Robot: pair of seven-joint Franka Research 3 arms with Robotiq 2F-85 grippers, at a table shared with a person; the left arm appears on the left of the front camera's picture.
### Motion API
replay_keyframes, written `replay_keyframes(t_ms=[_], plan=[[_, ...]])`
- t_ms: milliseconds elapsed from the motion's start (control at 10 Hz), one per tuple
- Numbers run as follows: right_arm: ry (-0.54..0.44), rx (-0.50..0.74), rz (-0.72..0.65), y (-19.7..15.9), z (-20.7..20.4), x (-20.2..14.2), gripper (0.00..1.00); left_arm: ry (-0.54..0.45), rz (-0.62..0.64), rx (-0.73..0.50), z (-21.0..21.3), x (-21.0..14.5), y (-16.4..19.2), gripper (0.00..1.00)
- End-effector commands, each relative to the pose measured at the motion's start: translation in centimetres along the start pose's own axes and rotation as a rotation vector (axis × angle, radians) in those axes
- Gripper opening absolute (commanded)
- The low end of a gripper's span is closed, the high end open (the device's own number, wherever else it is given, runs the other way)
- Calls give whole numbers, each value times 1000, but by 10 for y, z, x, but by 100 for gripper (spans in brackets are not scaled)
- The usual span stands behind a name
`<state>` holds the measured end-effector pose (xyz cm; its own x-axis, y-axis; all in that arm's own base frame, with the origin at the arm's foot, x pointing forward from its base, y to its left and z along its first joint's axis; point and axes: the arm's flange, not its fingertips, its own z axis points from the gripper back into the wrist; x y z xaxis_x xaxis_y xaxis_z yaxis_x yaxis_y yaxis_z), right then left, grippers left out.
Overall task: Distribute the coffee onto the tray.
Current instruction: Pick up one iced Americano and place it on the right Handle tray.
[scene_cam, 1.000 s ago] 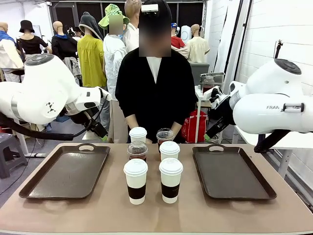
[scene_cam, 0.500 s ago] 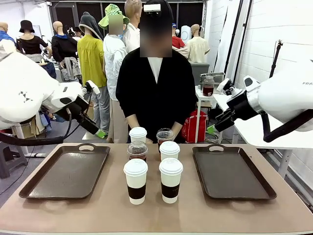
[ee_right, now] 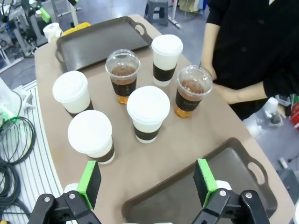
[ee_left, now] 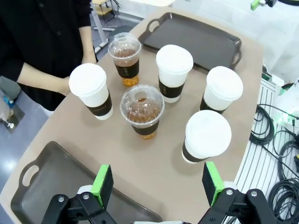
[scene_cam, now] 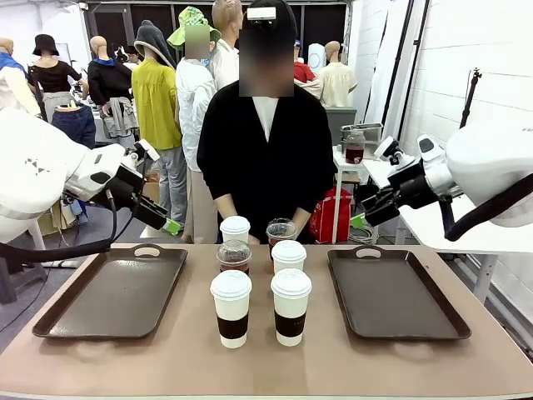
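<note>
Mid counter [scene_cam: 191, 358], btwn the 2 trays: all 6 cups [scene_cam: 289, 255] bunched in one group, none on a tray. 4 white cups [scene_cam: 231, 305] w/ lids + dark sleeves, 2 clear cups [scene_cam: 234, 255] w/ dome lids, brown drink inside. Back row = 1 white + 1 clear, nearest the person; mid row = clear + white; front row = 2 white. Left tray [scene_cam: 108, 296] and right tray [scene_cam: 391, 296] both bare, one each side of the group, apart from it. Left fingers [scene_cam: 169, 225] raised in air near far end of left tray, spread wide in wrist view, nothing btwn them. Right fingers [scene_cam: 360, 219] raised near far end of right tray, also spread, holding nothing. Person [scene_cam: 265, 158] stands at far edge, hands low by back cups. Progress looks approx zero: no cup gripped, no cup placed, all 6 left to do.
</note>
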<state>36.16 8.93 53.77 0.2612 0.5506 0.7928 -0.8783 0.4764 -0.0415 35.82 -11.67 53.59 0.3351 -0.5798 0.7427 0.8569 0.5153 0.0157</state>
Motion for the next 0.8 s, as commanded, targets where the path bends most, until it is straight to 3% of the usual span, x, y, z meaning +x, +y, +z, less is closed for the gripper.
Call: replay_keyframes(t_ms=[0, 700], plan=[[30, -36, -30, -3, -6, -1, 100, 17, -7, -14, 2, -1, 0, 100], [0, 0, 0, 0, 0, 0, 100, 17, -7, -14, 2, -1, 0, 100]])
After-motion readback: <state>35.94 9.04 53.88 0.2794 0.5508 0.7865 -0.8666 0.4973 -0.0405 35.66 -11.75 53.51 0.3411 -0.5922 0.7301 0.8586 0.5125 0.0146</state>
